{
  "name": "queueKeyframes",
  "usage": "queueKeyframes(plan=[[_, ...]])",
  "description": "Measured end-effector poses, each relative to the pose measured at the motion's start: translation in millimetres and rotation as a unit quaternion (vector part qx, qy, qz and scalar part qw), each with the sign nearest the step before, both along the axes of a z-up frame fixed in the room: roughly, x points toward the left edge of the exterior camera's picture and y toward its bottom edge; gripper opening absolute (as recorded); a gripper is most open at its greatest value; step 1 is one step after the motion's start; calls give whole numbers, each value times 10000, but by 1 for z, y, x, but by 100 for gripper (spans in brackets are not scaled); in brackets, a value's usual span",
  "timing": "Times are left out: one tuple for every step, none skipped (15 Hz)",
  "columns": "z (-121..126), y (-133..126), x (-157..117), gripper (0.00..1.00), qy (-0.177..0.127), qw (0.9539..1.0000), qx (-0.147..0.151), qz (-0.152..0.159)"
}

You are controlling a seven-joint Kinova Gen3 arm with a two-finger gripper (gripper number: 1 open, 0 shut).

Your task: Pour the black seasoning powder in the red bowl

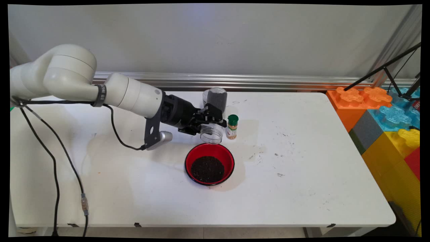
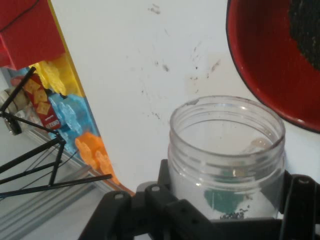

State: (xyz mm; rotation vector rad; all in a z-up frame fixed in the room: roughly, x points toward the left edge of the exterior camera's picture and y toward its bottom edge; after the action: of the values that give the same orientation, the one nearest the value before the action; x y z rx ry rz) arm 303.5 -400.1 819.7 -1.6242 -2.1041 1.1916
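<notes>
My gripper (image 1: 212, 118) is shut on a clear plastic jar (image 1: 212, 117), held tipped over with its open mouth (image 1: 211, 137) pointing down toward a red bowl (image 1: 209, 163). The bowl sits on the white table just below and holds a heap of dark grains (image 1: 207, 169). In the hand view the jar (image 2: 226, 150) stands between my fingers, almost empty, with a few dark grains at its bottom; the red bowl (image 2: 265, 60) shows at the upper right. A small spice bottle (image 1: 232, 126) with a green cap stands right beside the jar.
Big toy blocks in orange, blue, yellow and red (image 1: 386, 117) stand off the table's right end, with a black tripod (image 1: 389, 72) over them. Black cables (image 1: 53, 161) hang from the arm at the left. A metal rail (image 1: 268, 80) runs along the wall.
</notes>
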Motion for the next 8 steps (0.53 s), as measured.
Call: queueKeyframes(plan=[[0, 0, 0, 0, -9, 10000, -36, -20], [0, -1, -1, 0, -19, 9999, -89, -51], [0, -1, -2, 0, -30, 9998, -152, -87], [0, -1, -3, 0, -38, 9997, -212, -123], [-1, -1, -4, 0, -45, 9995, -264, -156], [-1, -1, -5, 0, -54, 9993, -321, -195], [-1, -1, -5, 0, -63, 9990, -379, -227], [0, -1, -6, 0, -72, 9987, -427, -255]])
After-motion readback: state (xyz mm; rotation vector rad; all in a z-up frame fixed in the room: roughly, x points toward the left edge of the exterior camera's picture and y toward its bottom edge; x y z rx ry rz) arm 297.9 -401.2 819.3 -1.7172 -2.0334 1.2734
